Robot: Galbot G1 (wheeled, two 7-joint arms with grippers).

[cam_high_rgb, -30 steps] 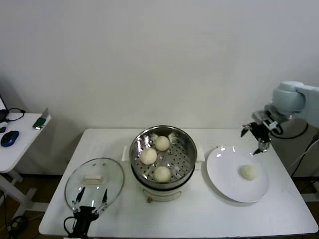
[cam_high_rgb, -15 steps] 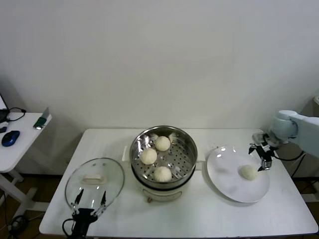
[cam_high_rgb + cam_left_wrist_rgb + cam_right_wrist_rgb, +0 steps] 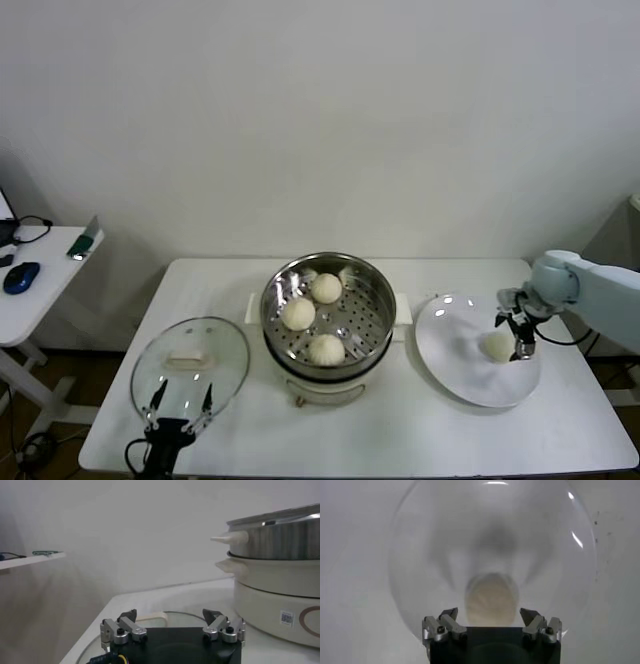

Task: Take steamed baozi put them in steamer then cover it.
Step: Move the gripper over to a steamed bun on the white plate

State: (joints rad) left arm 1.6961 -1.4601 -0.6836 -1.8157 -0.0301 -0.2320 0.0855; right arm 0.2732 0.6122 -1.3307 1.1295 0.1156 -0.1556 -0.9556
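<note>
The steel steamer [image 3: 372, 283] on its cream pot base holds three baozi [image 3: 326, 288]. A fourth baozi [image 3: 496, 346] lies on the white plate [image 3: 455, 360] at the right; it also shows in the right wrist view [image 3: 491, 599]. My right gripper [image 3: 516, 335] is open just above and beside this baozi. The glass cover [image 3: 190, 368] with its cream handle lies on the table at the left. My left gripper [image 3: 180, 405] is open, parked at the cover's near edge [image 3: 170, 616].
A side table [image 3: 40, 285] with a mouse and cables stands at the far left. The steamer's side [image 3: 280, 532] and the pot base [image 3: 280, 605] fill the left wrist view beside the left gripper. The table's front edge is near.
My right gripper has come down from above the table's far right corner to the baozi on the plate. The left arm has barely moved.
</note>
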